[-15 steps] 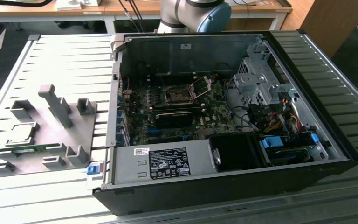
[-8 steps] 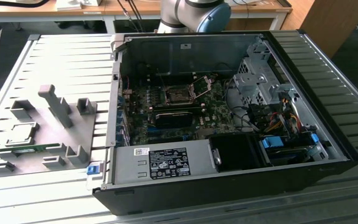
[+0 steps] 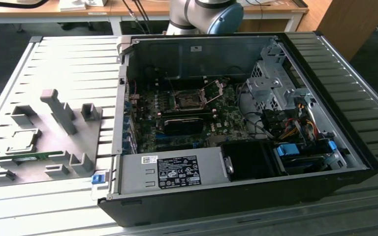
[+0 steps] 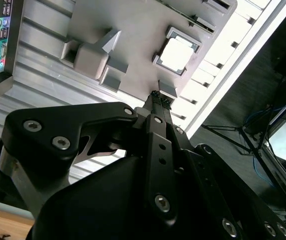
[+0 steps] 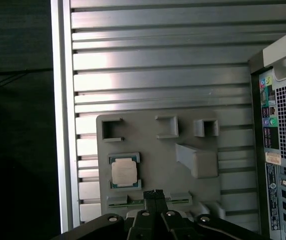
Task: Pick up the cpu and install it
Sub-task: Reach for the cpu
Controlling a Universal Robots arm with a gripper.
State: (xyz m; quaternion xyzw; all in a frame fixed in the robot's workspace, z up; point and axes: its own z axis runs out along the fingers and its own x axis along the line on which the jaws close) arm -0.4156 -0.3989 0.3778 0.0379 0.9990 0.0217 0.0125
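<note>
The cpu (image 5: 124, 172), a small square chip with a silvery top, lies flat in a recess of the grey fixture plate (image 5: 150, 150) beside the open computer case. It also shows in the second wrist view (image 4: 178, 53) and in the exterior view (image 3: 23, 141). My gripper (image 5: 154, 193) hovers high above the plate, shut with nothing between its fingers, its tips (image 4: 160, 97) a little to one side of the chip. The square socket (image 3: 190, 101) sits on the motherboard inside the case.
A green memory stick (image 3: 33, 157) lies on the fixture plate next to the chip. Grey blocks (image 3: 61, 110) stand up from the plate. The power supply (image 3: 169, 172) fills the case's front corner. The slatted table's edge (image 5: 62, 110) runs close to the plate.
</note>
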